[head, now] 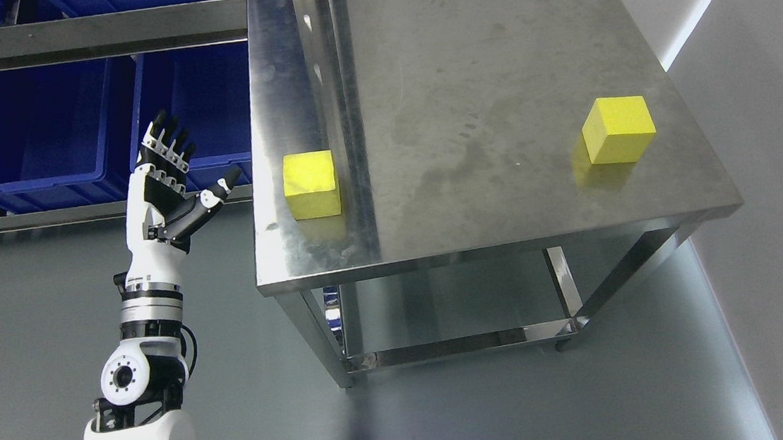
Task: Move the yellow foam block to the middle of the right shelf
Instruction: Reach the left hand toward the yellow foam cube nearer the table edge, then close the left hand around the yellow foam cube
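Two yellow foam blocks sit on a steel table [463, 65]. One block [311, 184] is near the table's left front edge. The other block [618, 129] is near the right edge. My left hand [178, 171] is raised beside the table's left edge, to the left of the near block, with its fingers spread and holding nothing. It does not touch the block or the table. My right arm is out of view.
Blue plastic bins [36, 123] stand on a metal rack [85, 34] at the back left, behind my left hand. The table has an open lower frame of bars. Grey floor lies in front, and a white wall [778, 108] runs along the right.
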{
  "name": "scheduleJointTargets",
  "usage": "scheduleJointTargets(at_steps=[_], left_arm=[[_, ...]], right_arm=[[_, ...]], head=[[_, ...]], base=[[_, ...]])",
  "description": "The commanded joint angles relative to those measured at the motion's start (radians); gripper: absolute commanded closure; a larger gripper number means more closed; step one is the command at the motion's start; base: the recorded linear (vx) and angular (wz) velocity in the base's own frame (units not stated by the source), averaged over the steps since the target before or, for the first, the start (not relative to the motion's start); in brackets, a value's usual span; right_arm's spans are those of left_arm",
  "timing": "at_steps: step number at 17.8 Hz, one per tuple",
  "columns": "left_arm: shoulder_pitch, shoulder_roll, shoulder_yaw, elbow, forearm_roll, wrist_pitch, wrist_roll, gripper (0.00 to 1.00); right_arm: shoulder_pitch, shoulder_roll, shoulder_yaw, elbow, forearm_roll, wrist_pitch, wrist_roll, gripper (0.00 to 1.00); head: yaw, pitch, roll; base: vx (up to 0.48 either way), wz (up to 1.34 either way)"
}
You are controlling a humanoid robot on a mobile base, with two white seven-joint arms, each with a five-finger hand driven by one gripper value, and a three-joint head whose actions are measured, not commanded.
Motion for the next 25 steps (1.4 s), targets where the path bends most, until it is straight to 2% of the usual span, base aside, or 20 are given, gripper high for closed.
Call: scheduleJointTargets(at_steps=[1,3,4,8,10,15,19,25], left_arm=[[0.006,0.02,0.013,-0.02,0.0,-0.014,0.001,0.0],[0.004,0.041,0.019,-0.02,0.0,-0.049,-0.001,0.0],[0.004,0.073,0.018,-0.02,0.0,-0.099,-0.016,0.0],[0.004,0.156,0.062,-0.02,0.0,-0.152,-0.316,0.0],[0.004,0.207,0.07,-0.016,-0.001,-0.147,-0.407,0.0],[-0.028,0.293,0.03,0.003,-0.056,-0.104,-0.427,0.01],[-0.104,0.293,-0.089,0.068,-0.139,-0.093,-0.43,0.01],[-0.192,0.282,-0.251,0.134,-0.162,0.0,-0.481,0.01]], right_arm=[[0.002,-0.017,0.0,-0.017,0.003,0.001,0.001,0.0],[0.002,-0.017,0.0,-0.017,0.003,0.001,0.001,0.0],[0.002,-0.017,0.0,-0.017,0.003,0.001,0.001,0.0],[0.002,-0.017,0.0,-0.017,0.005,0.001,0.001,0.0],[0.002,-0.017,-0.001,-0.017,0.003,0.001,0.001,0.0],[0.002,-0.017,0.0,-0.017,0.003,0.001,0.001,0.0],[0.002,-0.017,-0.001,-0.017,0.003,0.001,0.001,0.0],[0.002,-0.017,-0.001,-0.017,0.003,0.001,0.001,0.0]], head=[[0.0,0.0,0.0],[0.0,0.0,0.0],[0.0,0.0,0.0],[0.0,0.0,0.0],[0.0,0.0,0.0],[0.0,0.0,0.0],[0.0,0.0,0.0],[0.0,0.0,0.0]], base=[[0.0,0.0],[-0.009,-0.07],[-0.011,-0.06],[0.0,0.0],[0.0,0.0],[0.0,0.0],[0.0,0.0],[0.0,0.0]])
